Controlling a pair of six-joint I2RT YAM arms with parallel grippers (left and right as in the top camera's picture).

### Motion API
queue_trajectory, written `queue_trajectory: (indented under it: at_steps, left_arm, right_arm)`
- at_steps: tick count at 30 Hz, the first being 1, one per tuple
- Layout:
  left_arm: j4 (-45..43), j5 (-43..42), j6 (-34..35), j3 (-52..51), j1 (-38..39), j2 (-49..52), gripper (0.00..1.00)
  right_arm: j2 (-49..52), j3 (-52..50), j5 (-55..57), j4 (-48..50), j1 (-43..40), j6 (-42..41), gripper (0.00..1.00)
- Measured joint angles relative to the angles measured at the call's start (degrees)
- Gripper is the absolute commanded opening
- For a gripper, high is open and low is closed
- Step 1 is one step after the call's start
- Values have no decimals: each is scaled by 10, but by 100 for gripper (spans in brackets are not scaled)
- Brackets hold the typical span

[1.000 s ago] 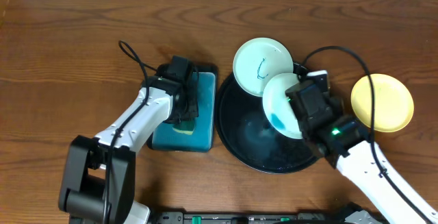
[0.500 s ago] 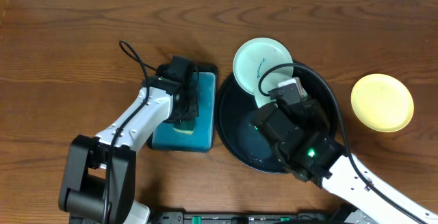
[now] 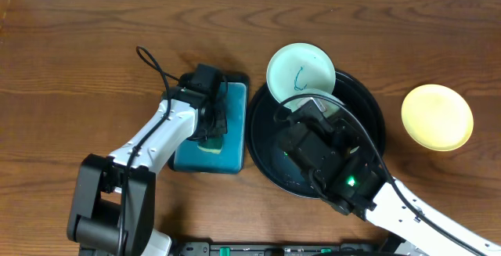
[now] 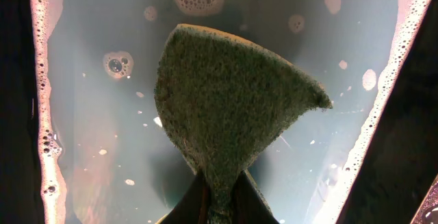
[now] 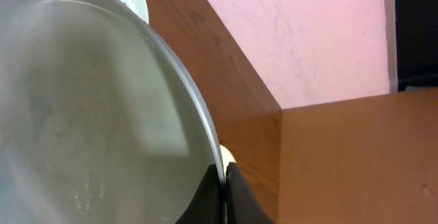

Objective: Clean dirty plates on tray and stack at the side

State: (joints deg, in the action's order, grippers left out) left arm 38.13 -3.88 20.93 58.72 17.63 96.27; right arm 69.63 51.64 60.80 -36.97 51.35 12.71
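Wash step: my right end effector [image 5: 222, 183] clamps a plate [image 5: 89, 114] by its rim over the tray [image 3: 368, 99], so my left end effector [image 4: 219, 196], clamped on the sponge [image 4: 226, 107], should next reach it.

Overhead: even bright light, sharp, faint soft shadows on desk [image 3: 70, 60]. Left wrist: sponge [image 4: 226, 107] crisp, edges dark. Right wrist: plate [image 5: 82, 114] close, blurred, pale reflection.
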Motion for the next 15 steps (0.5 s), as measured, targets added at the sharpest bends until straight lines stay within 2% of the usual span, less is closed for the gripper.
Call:
queue_trajectory:
  at_steps: [15]
  left_arm:
    - [0, 0, 0, 0, 0, 0, 8]
  right_arm:
    - [0, 0, 26, 19, 0, 26, 1]
